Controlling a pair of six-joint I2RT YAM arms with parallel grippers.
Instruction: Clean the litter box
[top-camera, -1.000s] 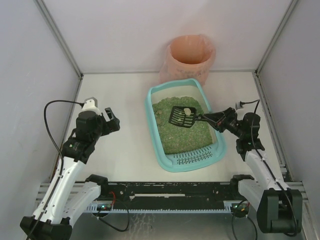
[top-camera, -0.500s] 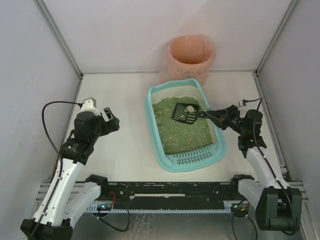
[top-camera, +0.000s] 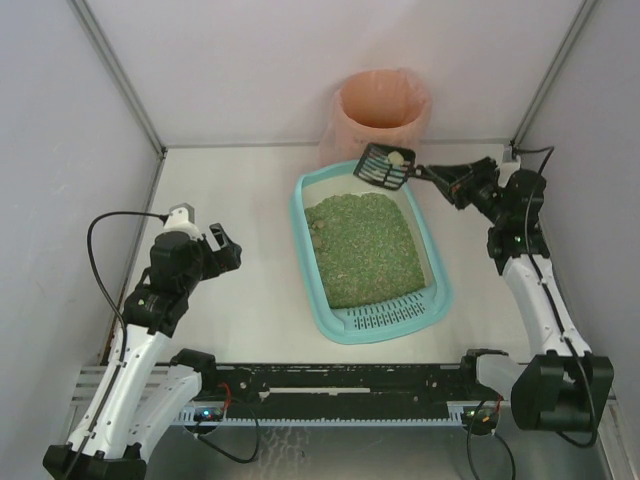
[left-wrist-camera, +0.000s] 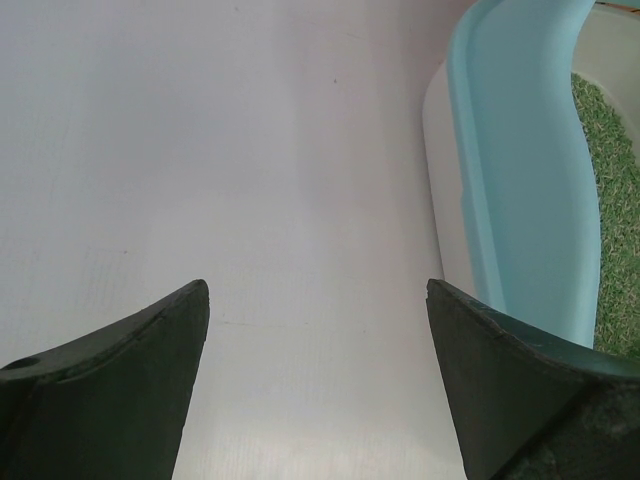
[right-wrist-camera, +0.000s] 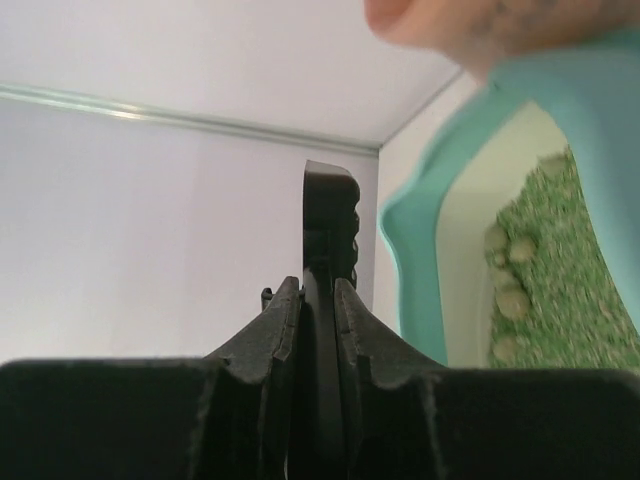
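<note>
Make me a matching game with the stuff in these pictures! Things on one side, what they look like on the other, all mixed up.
Things:
1. litter box
2. bin
3. scoop
4. left claw

What they look like:
A. open, holding nothing
B. lined with a pink bag
C. teal, with green litter inside
D. black, held up by the bin, a pale lump on it

Pairs: 1-C, 2-B, 3-D, 4-A

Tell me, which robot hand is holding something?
The right hand: it is shut on the handle of the black scoop, near the pink bin. The left hand is open and empty, over the table.
</note>
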